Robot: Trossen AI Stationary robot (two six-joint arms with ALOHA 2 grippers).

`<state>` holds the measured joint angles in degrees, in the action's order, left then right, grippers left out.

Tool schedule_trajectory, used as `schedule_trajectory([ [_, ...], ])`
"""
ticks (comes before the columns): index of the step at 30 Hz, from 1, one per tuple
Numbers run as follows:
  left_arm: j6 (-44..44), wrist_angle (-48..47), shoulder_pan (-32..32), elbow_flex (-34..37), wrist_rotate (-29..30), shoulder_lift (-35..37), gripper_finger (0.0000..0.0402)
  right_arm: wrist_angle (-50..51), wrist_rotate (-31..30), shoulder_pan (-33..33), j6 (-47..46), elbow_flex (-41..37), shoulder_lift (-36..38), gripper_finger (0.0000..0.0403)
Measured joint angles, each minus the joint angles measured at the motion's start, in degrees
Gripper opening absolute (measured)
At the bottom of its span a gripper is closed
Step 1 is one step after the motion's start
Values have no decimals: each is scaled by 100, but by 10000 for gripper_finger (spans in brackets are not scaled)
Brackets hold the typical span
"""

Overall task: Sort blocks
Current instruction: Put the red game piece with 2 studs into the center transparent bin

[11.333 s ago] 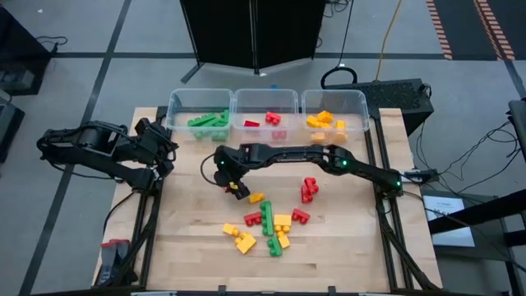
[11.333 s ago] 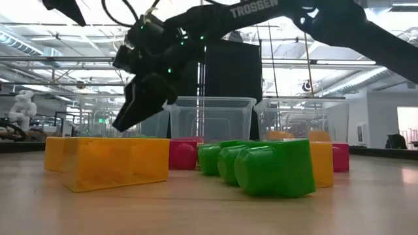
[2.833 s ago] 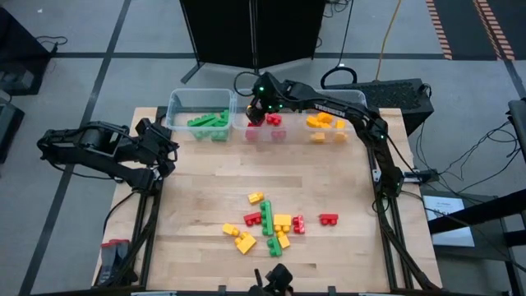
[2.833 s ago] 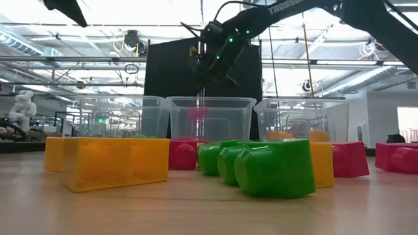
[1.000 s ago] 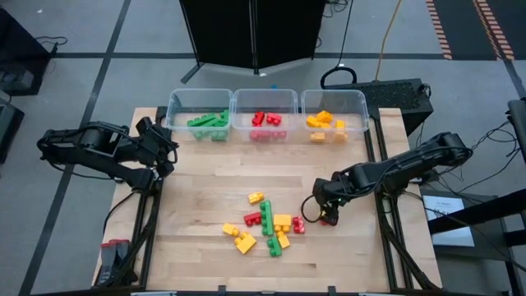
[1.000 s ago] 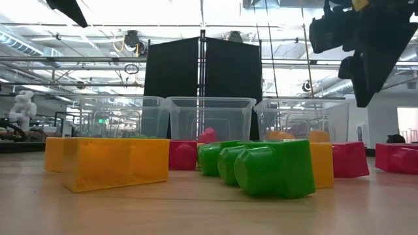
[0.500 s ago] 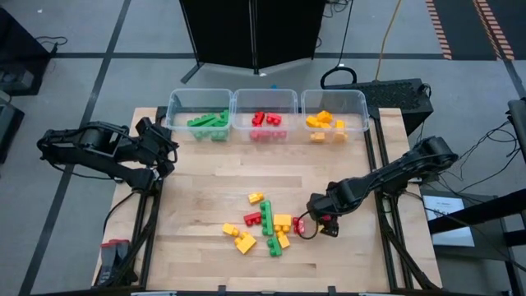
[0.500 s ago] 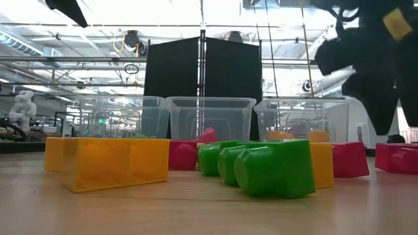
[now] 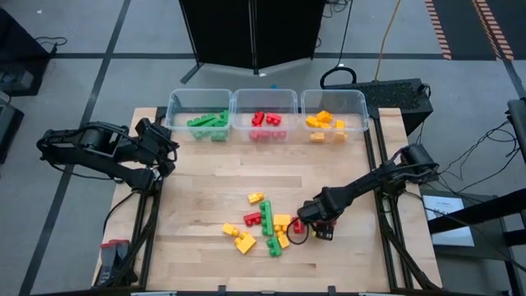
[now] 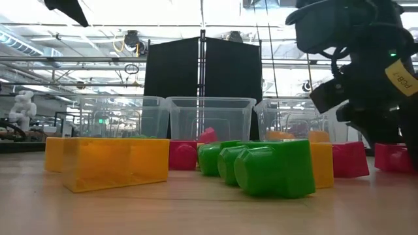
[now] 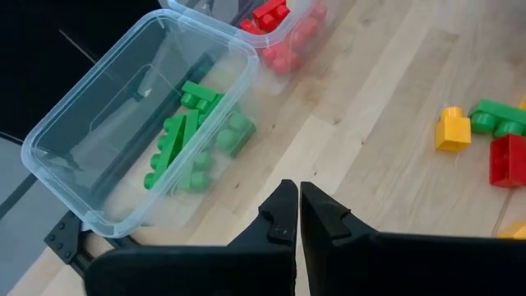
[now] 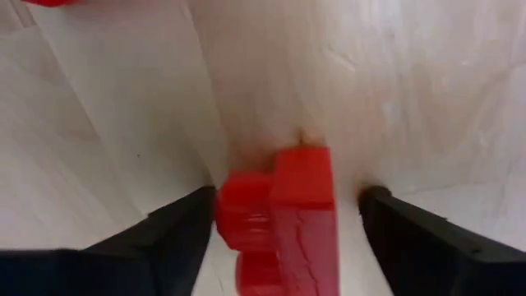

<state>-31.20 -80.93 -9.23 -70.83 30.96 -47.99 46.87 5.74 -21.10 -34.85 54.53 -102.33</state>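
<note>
The right pincer (image 9: 322, 230) has swung from over the red bin down to the counter, where its spread fingers now flank a red block (image 12: 283, 218). Eleven seconds ago it worked beside the loose pile.

The tabletop (image 9: 214, 189) is seen as pale, smooth wood with visible grain. The bins (image 9: 200, 101) along its far edge are noted as clear, glossy plastic. The blocks (image 10: 274, 168) are recorded as smooth, slightly shiny plastic. Matt dark finish is observed on the right gripper (image 12: 279, 222).
</note>
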Motion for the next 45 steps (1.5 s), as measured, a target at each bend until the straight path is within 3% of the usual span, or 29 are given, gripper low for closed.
schedule_trajectory([
  [2,-2,-2,0,0,2,0,0,-18,9,1,-5,0,-51,262],
  [6,-8,-3,0,-1,6,0,0,-77,-5,-13,-52,-4,-2,145],
  [7,-8,-4,0,0,7,0,0,-81,-7,-9,-60,-16,10,142],
  [16,45,-20,0,0,109,0,0,-73,-89,224,-283,110,97,142],
  [19,42,-22,0,0,109,0,0,-107,-607,452,-55,376,99,142],
  [23,31,-20,0,0,113,-1,0,-337,-1710,1106,387,862,100,142],
  [31,146,-19,0,0,129,-2,0,-1907,-2171,2778,1977,2212,113,142],
  [38,155,-17,0,0,146,-2,0,-3523,-2143,3985,2951,3155,124,142],
  [45,153,-15,0,0,215,-2,0,-3249,-1844,4721,3014,3260,126,142],
])
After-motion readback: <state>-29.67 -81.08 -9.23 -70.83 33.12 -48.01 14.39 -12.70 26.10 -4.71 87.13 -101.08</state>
